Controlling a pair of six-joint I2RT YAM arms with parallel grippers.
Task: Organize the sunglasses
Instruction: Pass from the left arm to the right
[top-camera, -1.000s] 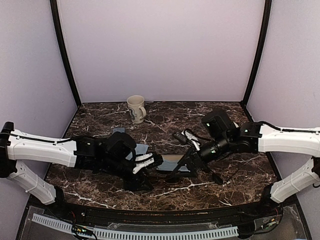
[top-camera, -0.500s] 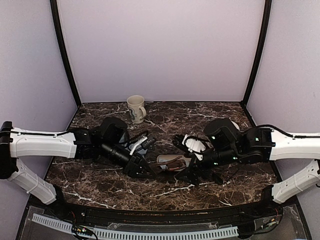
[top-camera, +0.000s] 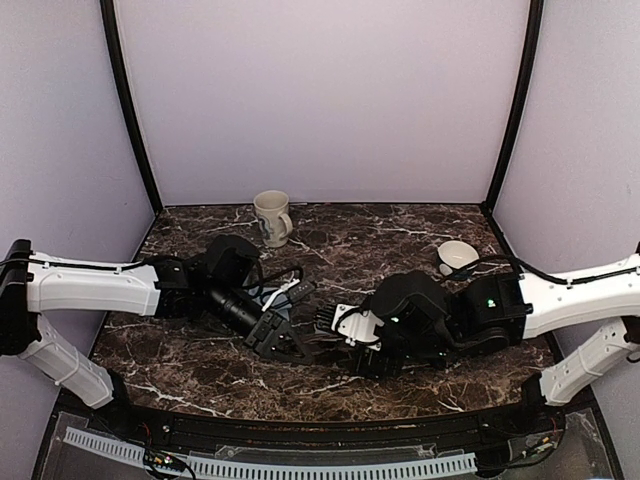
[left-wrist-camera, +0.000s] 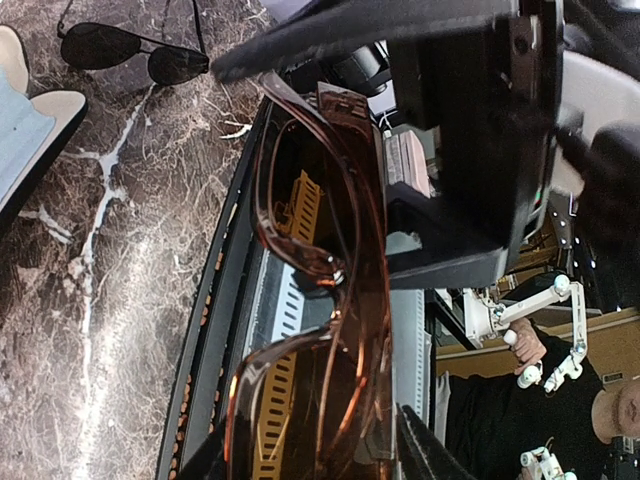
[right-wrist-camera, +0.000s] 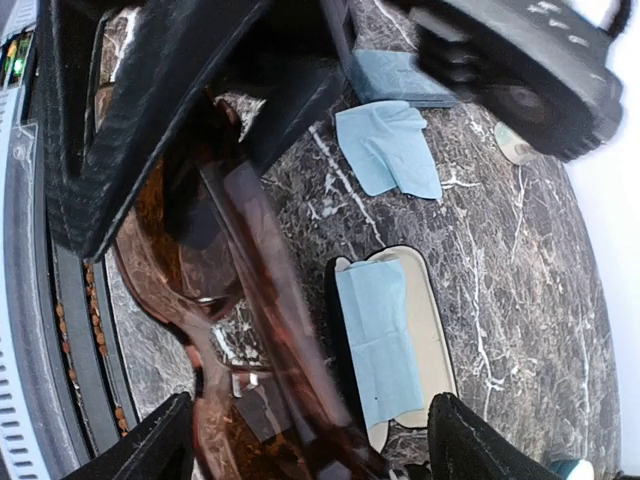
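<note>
Dark brown marble table (top-camera: 200, 372), white veins streaking all across it. Cream mug (top-camera: 271, 217) at the back, left of centre. Left arm (top-camera: 90, 290) and right arm (top-camera: 585, 290): white shells, black joints. Left wrist view now: amber sunglasses (left-wrist-camera: 320, 300) glowing translucent orange-brown mid-frame. The dark aviator pair (left-wrist-camera: 135, 55) upper left has black lenses and a frame that is perhaps brownish. Right wrist view: pale blue cloth (right-wrist-camera: 388, 148) up top, open case (right-wrist-camera: 437, 345) lined cream, second cloth (right-wrist-camera: 385, 340) inside, same pale blue.
</note>
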